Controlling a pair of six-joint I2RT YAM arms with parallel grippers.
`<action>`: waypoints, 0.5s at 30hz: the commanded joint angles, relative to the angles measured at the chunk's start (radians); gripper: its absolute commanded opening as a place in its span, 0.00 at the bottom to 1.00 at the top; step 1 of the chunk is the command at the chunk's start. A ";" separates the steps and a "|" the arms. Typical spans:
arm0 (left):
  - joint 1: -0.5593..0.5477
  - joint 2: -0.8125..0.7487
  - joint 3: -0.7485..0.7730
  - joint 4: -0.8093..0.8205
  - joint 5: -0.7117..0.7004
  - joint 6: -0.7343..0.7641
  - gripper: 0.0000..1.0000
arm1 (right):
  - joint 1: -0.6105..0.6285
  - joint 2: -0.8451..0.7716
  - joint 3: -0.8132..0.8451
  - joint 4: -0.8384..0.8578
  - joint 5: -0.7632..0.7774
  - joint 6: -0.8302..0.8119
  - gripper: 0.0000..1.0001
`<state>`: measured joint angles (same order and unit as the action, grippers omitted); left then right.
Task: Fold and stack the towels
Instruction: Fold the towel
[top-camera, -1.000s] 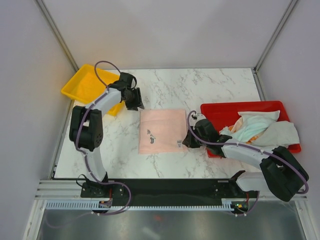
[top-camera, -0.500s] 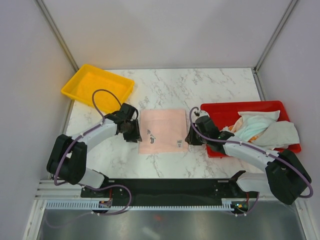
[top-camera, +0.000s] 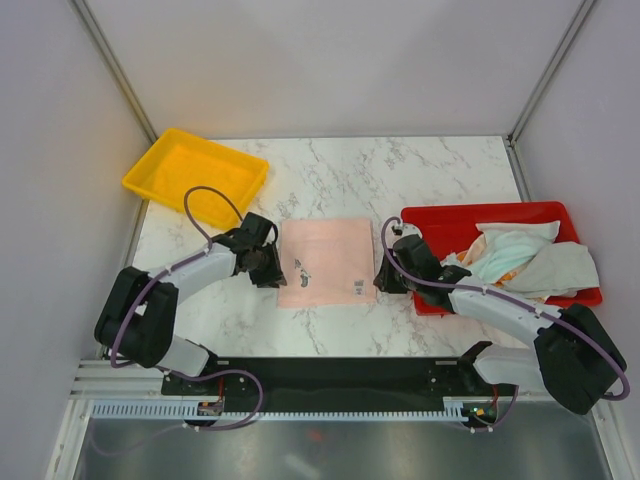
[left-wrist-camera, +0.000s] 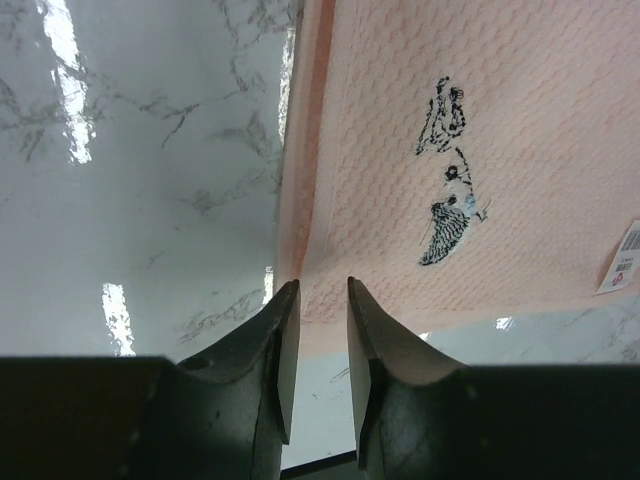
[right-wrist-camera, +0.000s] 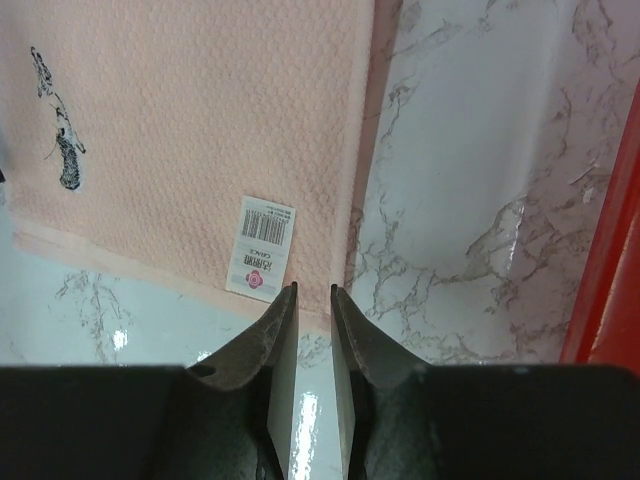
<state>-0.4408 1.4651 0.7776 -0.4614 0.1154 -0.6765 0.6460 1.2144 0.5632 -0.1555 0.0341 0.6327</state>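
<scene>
Left gripper (left-wrist-camera: 318, 288) straddles the near left corner of the pink towel (left-wrist-camera: 420, 150), jaws nearly together; whether they actually pinch the hem is hidden. Right gripper (right-wrist-camera: 313, 290) sits likewise on its near right edge, equally unclear. It lies flat on the table (top-camera: 330, 170); other towels (top-camera: 520, 255) are heaped, tangled, in the red tray (top-camera: 470, 212).

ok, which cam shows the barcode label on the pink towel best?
Right wrist: the label is large there, barcode and red logo visible, near a corner of the pink towel. Left wrist catches only a sliver at the frame edge. Top external shows a tiny white speck.
</scene>
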 joint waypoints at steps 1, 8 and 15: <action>-0.006 0.017 -0.012 0.033 0.000 -0.043 0.32 | 0.004 0.000 -0.003 0.017 0.023 0.010 0.27; -0.024 0.017 -0.037 0.030 -0.020 -0.047 0.33 | 0.004 0.020 -0.003 0.022 0.015 0.016 0.27; -0.032 -0.006 -0.046 0.017 -0.025 -0.046 0.36 | 0.006 0.037 -0.016 0.024 0.023 0.047 0.29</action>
<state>-0.4637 1.4788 0.7460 -0.4500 0.1116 -0.6910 0.6460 1.2404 0.5625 -0.1528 0.0357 0.6518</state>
